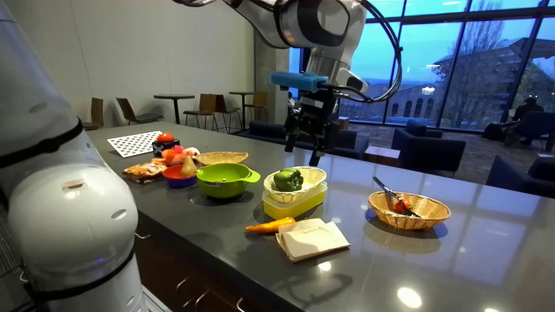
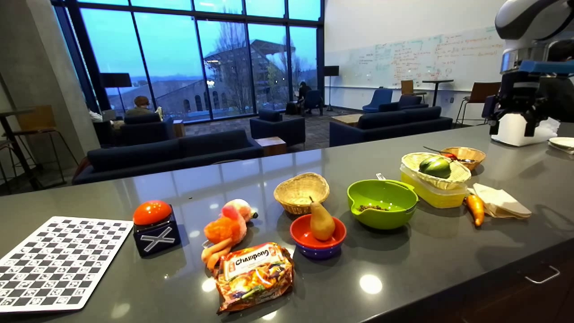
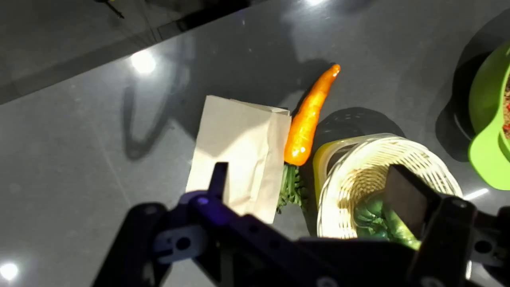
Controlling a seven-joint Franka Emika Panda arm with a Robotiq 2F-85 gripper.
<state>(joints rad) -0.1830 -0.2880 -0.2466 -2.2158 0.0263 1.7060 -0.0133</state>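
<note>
Wrist view: 1 gripper [image 3: 307,165], its 2 fingers [image 3: 404,199] spread wide w/ a gap btwn, up in the air nr 1 white basket [image 3: 374,151] & 1 stack of napkins [image 3: 239,127]. 1 green pepper [image 3: 368,217] lies in that basket, which sits on 1 yellow tub [image 1: 282,211], set back from the counter's [image 1: 390,273] drawer-side edge. 1 carrot [image 3: 308,117] lies btwn tub & napkins, just beside the napkins, thin tip twd that edge.

Baskets total 3: the white one, 1 brown basket [image 1: 399,220] nr the sofa-side edge w/ 1 tomato [image 1: 401,206] + 1 black utensil [image 1: 386,187], & 1 tan basket [image 2: 287,197], also twd the sofa-side edge. Bowls, 3: green bowl [image 2: 381,217] btwn tub & red bowl [image 2: 299,233]; red holds 1 pear [image 2: 320,222] & is stacked on purple bowl [image 2: 318,253]. 1 noodle pack [image 2: 255,280] nr drawer-side edge, just beside 1 plush toy [image 2: 226,229]; 1 red button [image 2: 152,212] on 1 black box [image 2: 157,242]; 1 checkerboard [image 1: 134,144] nearest the far end edge.

Arm [image 1: 325,26] pose: in an exterior view, reaches high over the counter, wrist bent, fingers pt down, well above it. What's straight beneath, can't tell.
</note>
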